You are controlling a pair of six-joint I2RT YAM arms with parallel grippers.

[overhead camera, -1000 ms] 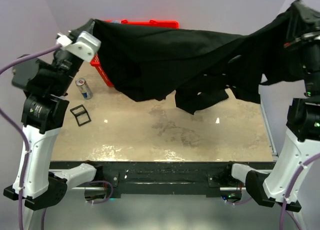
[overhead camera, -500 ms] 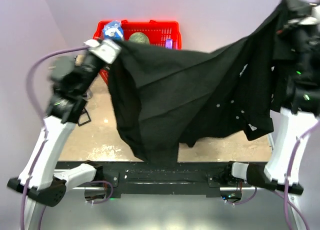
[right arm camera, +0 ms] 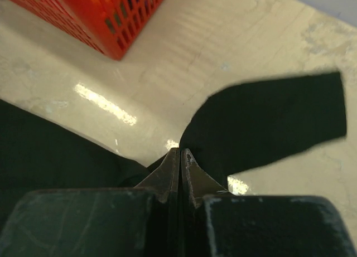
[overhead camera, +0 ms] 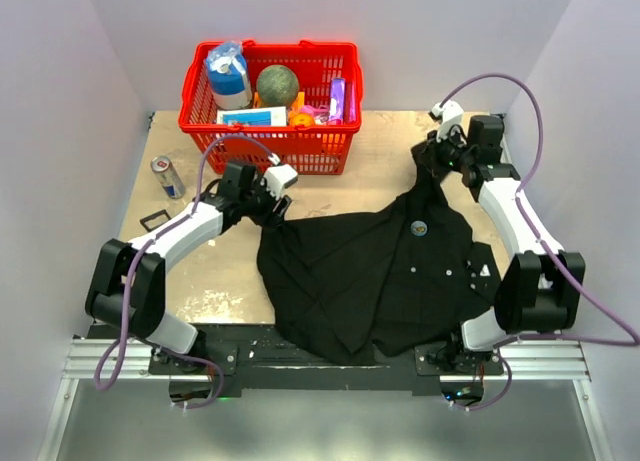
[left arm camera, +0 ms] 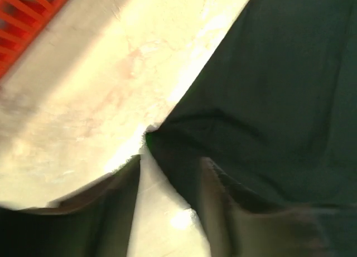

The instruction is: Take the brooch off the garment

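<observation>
**Garment flat on counter, brooch face-up near right pincer**

- Garment (overhead camera: 360, 271) lay spread across the counter (overhead camera: 200, 276), front side up. The right arm held it by the far edge; the left pincer was opening at the other end of that edge. My reading: this spreads the cloth so the brooch shows and can be reached.
- Brooch (overhead camera: 417, 228) sat on the cloth near the right pincer (overhead camera: 432, 163), on its side toward the arm bases. It was well apart from the left pincer (overhead camera: 272, 203). Nothing touched it, so it was not yet removed.
- Right pincer: in the wrist view the fingers were pressed together, and a fold of black cloth came to a point at their tips. It was pinching the garment's upper edge, probably as an anchor.
- Left pincer: the wrist view was blurred. The fingers looked spread, with bare counter showing between them. A corner of the garment's edge lay just ahead of the gap. Could not tell whether either finger touched cloth.
- Red basket (overhead camera: 300, 153) stood beyond the left pincer, apart from the garment.
</observation>
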